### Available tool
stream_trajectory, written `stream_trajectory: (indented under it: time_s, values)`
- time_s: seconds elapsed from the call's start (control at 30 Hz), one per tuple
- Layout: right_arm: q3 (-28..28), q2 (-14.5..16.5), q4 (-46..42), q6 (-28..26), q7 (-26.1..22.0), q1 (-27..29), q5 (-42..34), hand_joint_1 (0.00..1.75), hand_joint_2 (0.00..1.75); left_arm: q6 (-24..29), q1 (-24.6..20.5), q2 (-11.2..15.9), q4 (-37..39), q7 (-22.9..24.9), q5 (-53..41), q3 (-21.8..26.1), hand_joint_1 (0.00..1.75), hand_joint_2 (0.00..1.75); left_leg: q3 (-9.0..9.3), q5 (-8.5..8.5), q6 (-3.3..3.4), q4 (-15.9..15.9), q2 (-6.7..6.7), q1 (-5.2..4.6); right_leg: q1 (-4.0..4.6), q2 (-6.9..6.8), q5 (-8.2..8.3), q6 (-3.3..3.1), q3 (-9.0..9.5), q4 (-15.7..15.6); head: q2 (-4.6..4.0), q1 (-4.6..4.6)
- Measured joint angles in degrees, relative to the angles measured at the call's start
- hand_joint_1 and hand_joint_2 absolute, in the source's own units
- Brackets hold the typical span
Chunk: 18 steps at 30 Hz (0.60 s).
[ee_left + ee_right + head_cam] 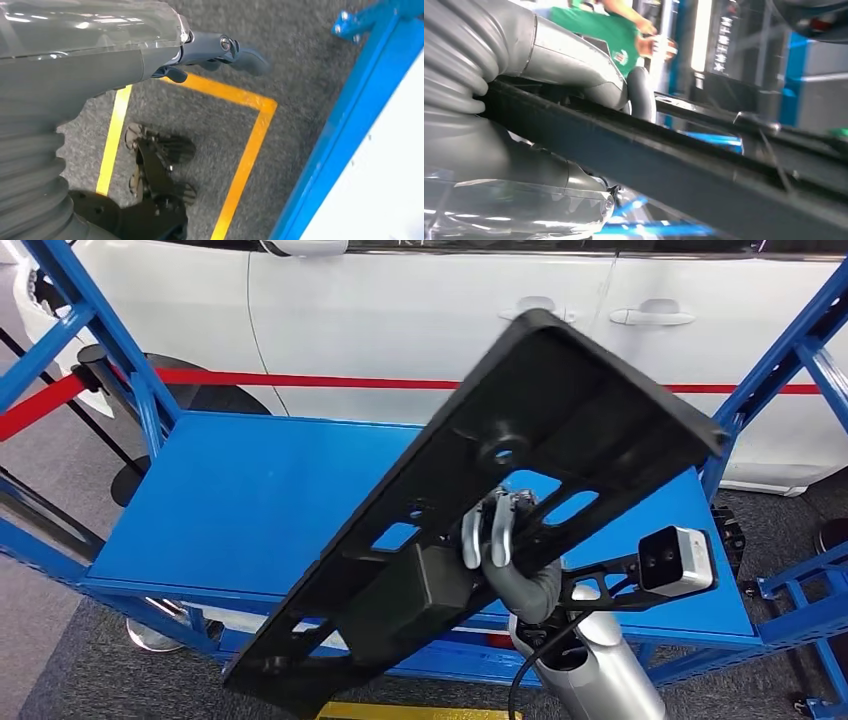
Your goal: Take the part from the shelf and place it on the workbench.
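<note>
The part is a long black plastic panel with cut-outs, tilted steeply over the blue shelf deck. Its upper end points to the far right and its lower end hangs past the deck's front edge. My right hand grips it near the middle from below, fingers hooked through an opening. In the right wrist view the hand wraps over a dark rail of the part. My left hand hangs over the floor, holding nothing, with its fingers loosely stretched out.
Blue uprights frame the shelf on both sides. A white car and a red barrier belt stand behind it. Yellow floor tape and a blue frame lie below the left hand. A person in a green shirt stands beyond the part.
</note>
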Motion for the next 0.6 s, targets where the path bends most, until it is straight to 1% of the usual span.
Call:
stream_trajectory:
  time_s: [0.03, 0.07, 0.1, 0.13, 0.2, 0.23, 0.27, 0.3, 0.33, 0.37, 0.4, 0.43, 0.47, 0.5, 0.53, 0.57, 0.6]
  values:
    - [0.48, -0.01, -0.12, -0.24, 0.29, -0.06, 0.76, 1.75, 1.75, 0.08, -0.01, -0.04, -0.01, 0.14, -0.03, 0.09, 0.0, 1.75, -0.13, 0.41, 0.26, -0.19, 0.04, 0.1, -0.09, 0.0, 0.01, 0.37, -0.11, 0.07, 0.0, -0.01]
    - [0.86, -0.02, -0.3, -0.66, 0.44, -0.06, 1.53, 1.75, 1.75, 0.11, -0.05, -0.08, -0.01, 0.25, -0.06, 0.17, 0.0, 1.75, -0.32, 0.89, 0.6, -0.44, 0.11, 0.23, -0.15, 0.04, -0.54, 0.72, -0.35, 0.44, 0.0, 0.01]
    - [1.19, -0.04, -0.56, -1.27, 0.38, -0.07, 2.42, 1.75, 1.75, 0.11, -0.11, -0.13, -0.02, 0.32, -0.15, 0.25, 0.0, 1.75, -0.65, 1.42, 0.96, -0.69, 0.21, 0.4, -0.19, 0.1, -1.95, 1.02, -0.91, 1.73, 0.0, 0.03]
    - [1.44, -0.05, -0.82, -2.06, 0.05, -0.06, 3.49, 1.75, 1.75, 0.07, -0.19, -0.18, -0.02, 0.33, -0.26, 0.33, 0.0, 1.75, -1.09, 1.93, 1.25, -0.87, 0.3, 0.58, -0.3, 0.16, -4.15, 1.3, -1.9, 4.22, 0.0, 0.06]
    - [1.77, -0.1, -1.49, -4.23, -1.35, 0.0, 6.56, 1.75, 1.75, -0.24, -0.24, -0.22, -0.03, 0.34, -0.78, 0.44, 0.0, 1.75, -2.3, 2.69, 1.5, -0.76, 0.36, 0.55, -0.58, 0.2, -8.9, 1.78, -4.45, 11.5, 0.01, 0.09]
    - [1.85, -0.17, -1.94, -5.63, -2.17, 0.06, 8.46, 1.75, 1.75, -0.51, -0.21, -0.25, -0.03, 0.34, -1.13, 0.45, 0.0, 1.75, -2.91, 3.02, 1.46, -0.62, 0.37, 0.54, -0.72, 0.19, -10.22, 2.0, -5.26, 14.51, 0.01, 0.09]
    - [1.87, -0.28, -2.59, -7.22, -2.91, 0.12, 10.51, 1.75, 1.75, -0.78, -0.2, -0.27, -0.03, 0.37, -1.6, 0.46, 0.0, 1.75, -3.54, 3.32, 1.4, -0.43, 0.39, 0.55, -0.86, 0.18, -10.35, 2.17, -5.07, 15.61, 0.01, 0.08]
    - [1.88, -0.43, -3.36, -8.74, -3.5, 0.15, 12.37, 1.75, 1.75, -0.98, -0.2, -0.3, -0.03, 0.41, -2.02, 0.46, 0.0, 1.75, -4.12, 3.59, 1.31, -0.2, 0.39, 0.57, -0.99, 0.17, -9.44, 2.28, -3.71, 14.44, 0.01, 0.09]
    - [1.84, -0.59, -4.24, -10.26, -4.04, 0.19, 14.19, 1.75, 1.75, -1.12, -0.21, -0.33, -0.03, 0.5, -2.47, 0.46, 0.0, 1.75, -4.62, 3.8, 1.19, 0.06, 0.39, 0.59, -1.12, 0.16, -7.89, 2.32, -1.21, 11.03, 0.01, 0.09]
    - [1.75, -0.76, -5.26, -11.73, -4.61, 0.22, 15.98, 1.75, 1.75, -1.2, -0.22, -0.36, -0.03, 0.64, -2.9, 0.45, 0.0, 1.75, -5.05, 4.01, 0.99, 0.31, 0.36, 0.59, -1.2, 0.15, -6.75, 2.25, 1.68, 6.55, 0.0, 0.09]
    - [1.63, -0.95, -6.27, -12.92, -5.2, 0.33, 17.5, 1.75, 1.75, -1.27, -0.25, -0.38, -0.03, 0.79, -3.22, 0.45, 0.0, 1.75, -5.33, 4.24, 0.72, 0.48, 0.32, 0.55, -1.1, 0.18, -5.81, 2.04, 3.98, 2.85, 0.0, 0.07]
    - [1.41, -1.2, -7.33, -13.99, -5.87, 0.54, 18.94, 1.75, 1.75, -1.34, -0.29, -0.38, -0.03, 0.96, -3.57, 0.44, 0.0, 1.75, -5.47, 4.52, 0.38, 0.54, 0.28, 0.51, -0.96, 0.22, -5.3, 1.76, 5.39, 0.38, 0.0, 0.07]
    - [1.13, -1.54, -8.4, -14.79, -6.58, 0.78, 20.19, 1.75, 1.75, -1.4, -0.32, -0.37, -0.03, 1.11, -3.89, 0.42, 0.0, 1.75, -5.56, 4.83, 0.01, 0.53, 0.25, 0.47, -0.78, 0.27, -5.24, 1.46, 5.83, -0.71, 0.0, 0.06]
    - [0.83, -1.98, -9.39, -15.3, -7.25, 1.08, 21.14, 1.75, 1.75, -1.38, -0.34, -0.37, -0.03, 1.23, -4.16, 0.4, 0.0, 1.75, -5.59, 5.19, -0.37, 0.41, 0.23, 0.46, -0.6, 0.33, -4.84, 1.13, 5.63, -0.66, 0.0, 0.05]
    - [0.53, -2.48, -10.31, -15.67, -7.89, 1.39, 21.89, 1.75, 1.75, -1.29, -0.35, -0.37, -0.03, 1.33, -4.41, 0.39, 0.0, 1.75, -5.65, 5.45, -0.73, 0.31, 0.24, 0.43, -0.7, 0.34, -4.51, 0.72, 5.34, -0.81, 0.0, 0.07]
    - [0.32, -2.97, -11.05, -15.88, -8.44, 1.65, 22.4, 1.75, 1.75, -1.16, -0.35, -0.37, -0.03, 1.39, -4.54, 0.38, 0.0, 1.75, -5.91, 5.2, -1.01, 0.5, 0.24, 0.46, -0.82, 0.33, -4.12, 0.25, 5.03, -0.98, 0.01, 0.04]
    - [0.21, -3.4, -11.63, -16.01, -8.84, 1.9, 22.65, 1.75, 1.75, -1.06, -0.34, -0.38, -0.03, 1.41, -4.62, 0.37, 0.0, 1.75, -6.39, 4.07, -1.2, 1.34, 0.23, 0.48, -0.95, 0.34, -3.57, -0.31, 4.55, -1.09, 0.01, 0.0]
